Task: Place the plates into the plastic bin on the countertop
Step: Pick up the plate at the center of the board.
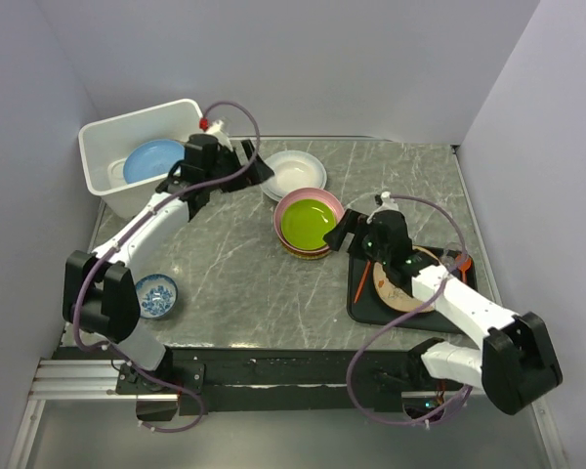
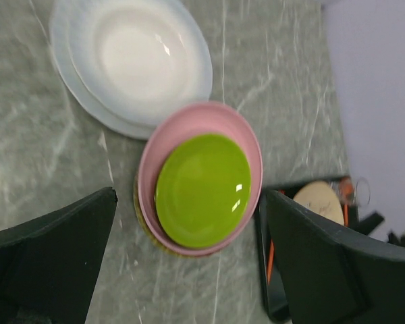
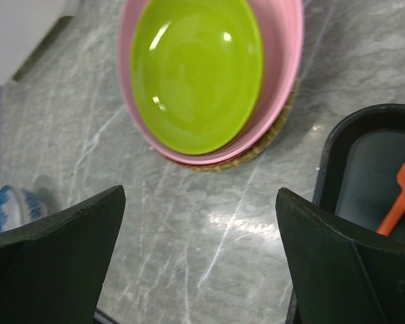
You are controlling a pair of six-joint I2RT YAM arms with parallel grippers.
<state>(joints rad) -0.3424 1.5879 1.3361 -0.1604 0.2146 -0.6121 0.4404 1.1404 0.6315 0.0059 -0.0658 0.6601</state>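
We see both claws spread wide, holding nothing. Left claw (image 1: 259, 168) hangs at 11 o'clock between plastic bin (image 1: 103, 156) and white plates (image 1: 295, 174). Right claw (image 1: 344, 234) sits beside central stack, likely lined up for rim grab.

We count:
- one light blue plate (image 1: 154, 159) in bin
- two white plates on table (image 1: 234, 283)
- green plate (image 1: 308, 223) nested in pink plate (image 2: 148, 162), woven plate (image 3: 278, 128) beneath
- one cream plate (image 1: 389, 291) on black tray (image 1: 356, 303), 4 o'clock

- The plastic bin (image 1: 103, 147) is sitting at the far left corner of the countertop (image 1: 244, 283), with one plate (image 1: 151, 161) lying in it.
- Two nested plates (image 1: 298, 173) are resting just right of the bin.
- A taller stack of plates (image 1: 308, 223) is sitting in front of that pair, near the middle.
- A tray (image 1: 361, 298) is lying right of the stack, holding another plate (image 1: 391, 291) and a utensil (image 3: 399, 199).
- A small bowl (image 1: 157, 295) is sitting at the near left.
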